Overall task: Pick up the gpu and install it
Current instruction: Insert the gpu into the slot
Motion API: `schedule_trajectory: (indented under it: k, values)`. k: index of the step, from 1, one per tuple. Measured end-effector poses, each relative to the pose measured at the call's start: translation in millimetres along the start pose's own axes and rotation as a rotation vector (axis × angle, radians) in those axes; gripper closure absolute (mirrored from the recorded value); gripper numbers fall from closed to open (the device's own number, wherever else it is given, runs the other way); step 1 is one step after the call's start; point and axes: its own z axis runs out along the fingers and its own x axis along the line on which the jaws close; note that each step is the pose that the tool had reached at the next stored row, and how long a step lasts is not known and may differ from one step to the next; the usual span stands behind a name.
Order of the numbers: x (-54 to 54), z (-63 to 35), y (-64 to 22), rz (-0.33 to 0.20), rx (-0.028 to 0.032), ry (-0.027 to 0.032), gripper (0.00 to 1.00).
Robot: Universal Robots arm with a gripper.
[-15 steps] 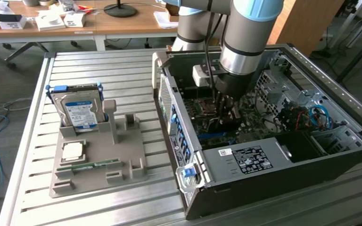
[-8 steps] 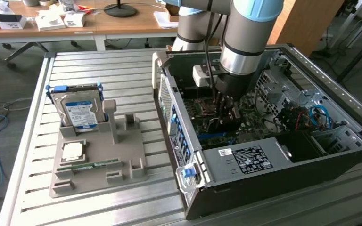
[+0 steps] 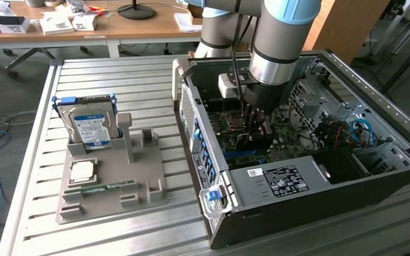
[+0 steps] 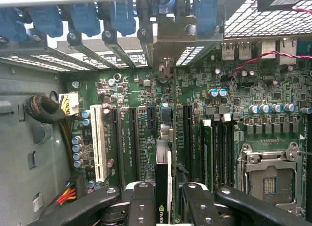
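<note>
Reaching down into the open case point(image 3: 290, 178), the arm point(image 3: 280, 48) has its fingers point(image 4: 144, 202) clamped on the gpu point(image 4: 163, 179), one dark pad on each face, pinching the card's upper edge. The gpu stands on edge above the motherboard point(image 4: 122, 89), its long axis running along the expansion slots. Its pale bracket point(image 4: 168, 45) points at the case's rear wall, right in among the blue latches point(image 4: 83, 16). Whether it is seated in a slot, I cannot tell. Tight quarters here: long black slots point(image 4: 130, 138) flank it on both sides, and the CPU socket point(image 4: 268, 174) sits further off. Out on the surface point(image 3: 119, 234), the hard drive point(image 3: 89, 125) stands in its holder point(image 3: 112, 194), well apart from the case.
</note>
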Motion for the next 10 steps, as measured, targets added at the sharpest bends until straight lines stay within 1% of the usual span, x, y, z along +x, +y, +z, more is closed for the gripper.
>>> schedule_trajectory:
  k: [10]
  values:
    - [0.0, 1.4, 0.0, 0.0, -0.0001, -0.0004, 0.74]
